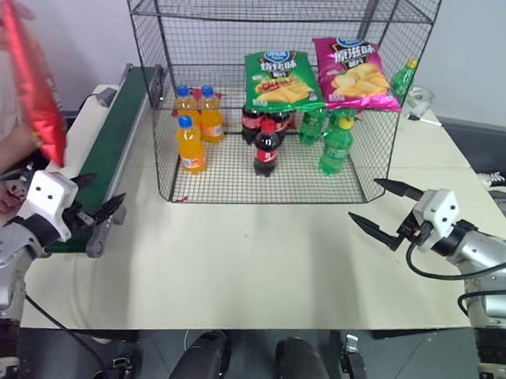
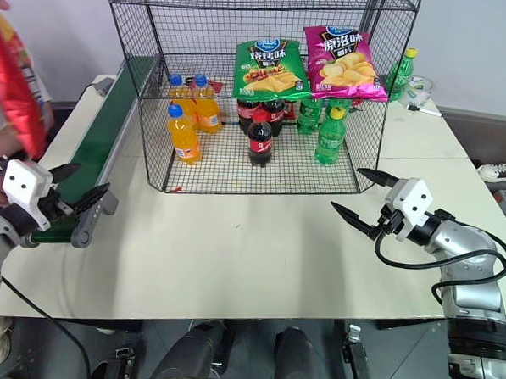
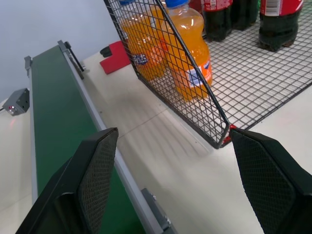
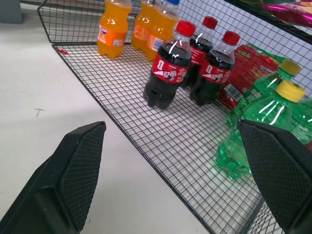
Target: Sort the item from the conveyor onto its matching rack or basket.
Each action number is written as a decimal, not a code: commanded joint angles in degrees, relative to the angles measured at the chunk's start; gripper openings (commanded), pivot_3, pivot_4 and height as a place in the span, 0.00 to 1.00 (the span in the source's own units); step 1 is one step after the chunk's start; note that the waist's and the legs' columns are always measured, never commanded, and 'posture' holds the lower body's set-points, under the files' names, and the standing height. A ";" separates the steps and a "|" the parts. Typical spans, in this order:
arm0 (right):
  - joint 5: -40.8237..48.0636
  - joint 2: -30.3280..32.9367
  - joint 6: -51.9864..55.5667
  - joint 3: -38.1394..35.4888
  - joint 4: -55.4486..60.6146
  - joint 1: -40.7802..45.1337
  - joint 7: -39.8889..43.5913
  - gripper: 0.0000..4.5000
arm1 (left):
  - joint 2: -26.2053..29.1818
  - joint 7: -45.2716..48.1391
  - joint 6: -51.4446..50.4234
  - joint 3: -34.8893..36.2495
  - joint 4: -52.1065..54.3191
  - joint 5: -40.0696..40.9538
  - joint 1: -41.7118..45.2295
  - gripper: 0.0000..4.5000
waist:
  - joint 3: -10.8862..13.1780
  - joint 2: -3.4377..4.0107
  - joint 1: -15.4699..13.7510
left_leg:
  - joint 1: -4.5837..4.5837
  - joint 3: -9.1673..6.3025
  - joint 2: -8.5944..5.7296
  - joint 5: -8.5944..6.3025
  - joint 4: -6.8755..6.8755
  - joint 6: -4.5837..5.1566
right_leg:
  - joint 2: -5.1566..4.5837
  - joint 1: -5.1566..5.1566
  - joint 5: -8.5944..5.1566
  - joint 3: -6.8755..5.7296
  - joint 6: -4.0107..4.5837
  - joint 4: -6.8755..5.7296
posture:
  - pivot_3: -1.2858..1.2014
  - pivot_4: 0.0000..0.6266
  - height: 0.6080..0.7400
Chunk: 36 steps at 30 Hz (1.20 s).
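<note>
A person's hand (image 1: 6, 8) holds the shiny red chip bag (image 1: 34, 76) in the air at the far left, above the near end of the dark green conveyor (image 1: 116, 127). My left gripper (image 1: 106, 190) stands open and empty beside the belt's near end, below the bag. In the left wrist view its fingers (image 3: 97, 170) frame the belt's rail and the rack's corner. The tall black wire rack (image 1: 228, 178) stands at the middle of the table. Right of the rack's front, my right gripper (image 1: 364, 199) hangs open and empty over the table.
A green chip bag (image 1: 280, 76) and a magenta chip bag (image 1: 357, 72) lie on the rack's middle tier. Orange bottles (image 1: 190, 144), cola bottles (image 1: 266, 149) and green bottles (image 1: 336, 147) stand on its floor. Bare tabletop (image 1: 258, 249) spreads in front.
</note>
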State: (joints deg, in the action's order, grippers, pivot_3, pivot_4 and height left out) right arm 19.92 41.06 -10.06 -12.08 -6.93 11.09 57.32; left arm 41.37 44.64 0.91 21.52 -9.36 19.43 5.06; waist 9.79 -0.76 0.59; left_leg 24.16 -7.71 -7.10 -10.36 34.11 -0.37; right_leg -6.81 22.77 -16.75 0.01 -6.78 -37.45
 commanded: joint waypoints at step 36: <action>0.19 0.47 -0.28 -0.33 1.15 0.34 1.19 1.00 | 0.47 1.73 0.36 3.32 2.76 1.88 -2.43 0.85 | 0.02 0.02 0.03 | 0.02 -0.02 0.00 0.00 -0.03 0.00 | 0.00 -0.01 0.01 -0.01 0.04 0.10 | 0.52 0.24 1.00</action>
State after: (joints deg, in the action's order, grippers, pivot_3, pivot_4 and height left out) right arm 19.37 41.18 -10.00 -11.68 -6.88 10.95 58.38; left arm 41.13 46.14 0.28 23.74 -7.75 21.24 2.70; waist 9.81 -0.74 0.62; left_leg 24.18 -7.73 -7.10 -10.36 34.08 -0.37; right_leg -6.81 22.76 -16.74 0.00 -6.74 -37.35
